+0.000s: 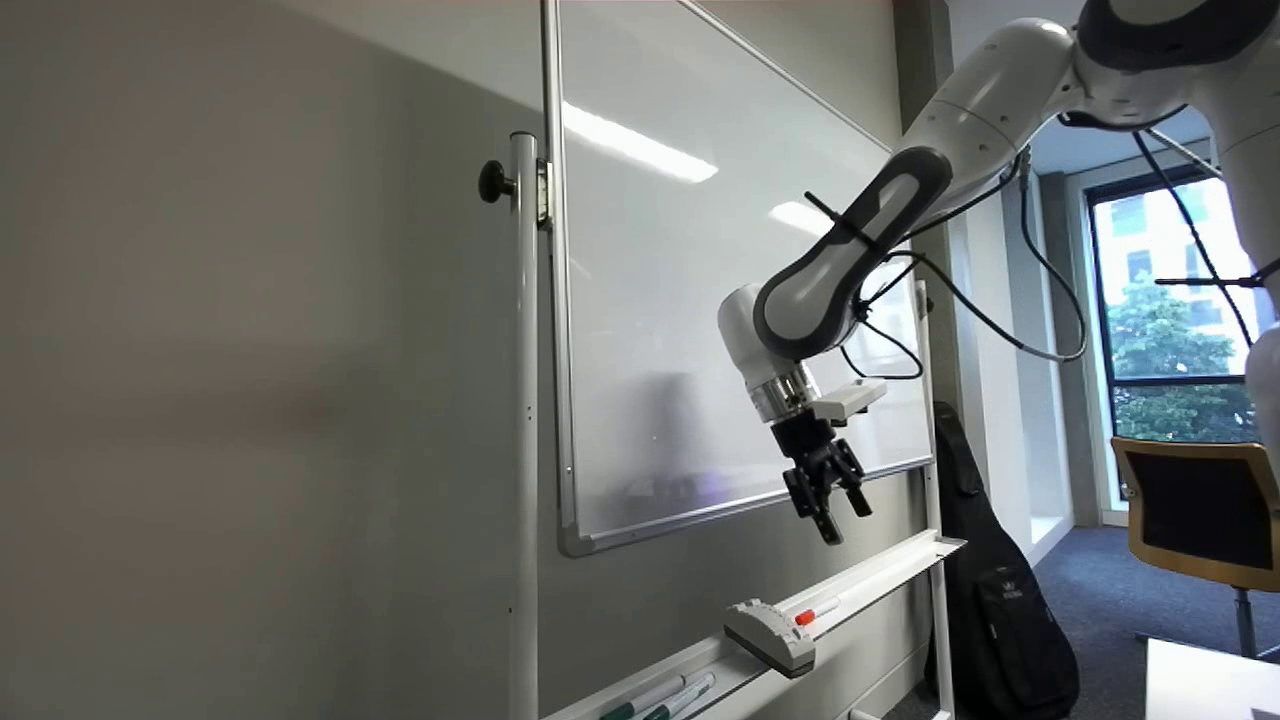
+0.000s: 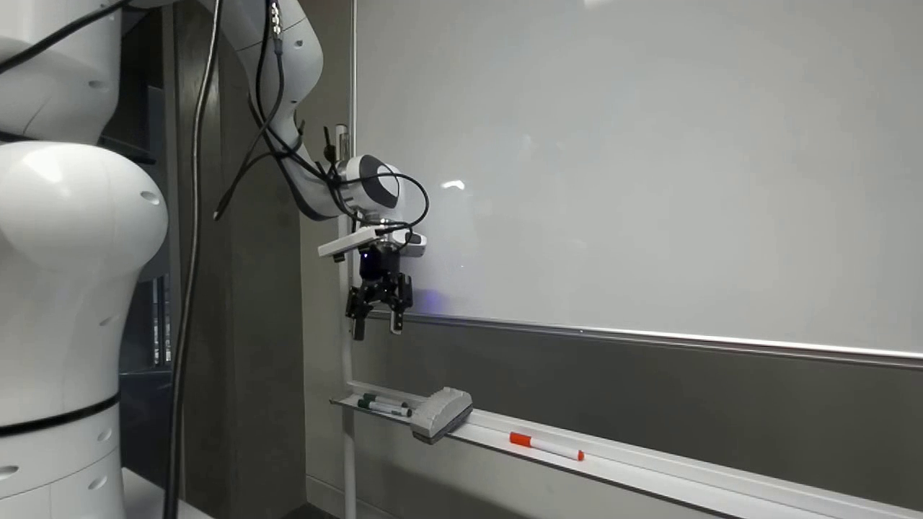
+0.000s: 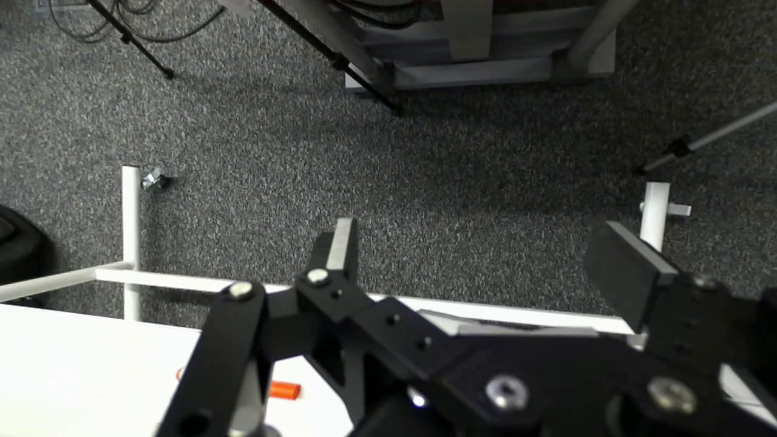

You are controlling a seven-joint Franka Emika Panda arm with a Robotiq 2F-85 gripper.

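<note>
One eraser (image 2: 441, 414) lies well below, perhaps slightly aside from, the wide-spread end effector (image 2: 377, 332).

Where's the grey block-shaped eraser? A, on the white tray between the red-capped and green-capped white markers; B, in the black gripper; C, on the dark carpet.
A: in both exterior views, the grey eraser lies between the red-capped marker and green-capped markers.
</note>
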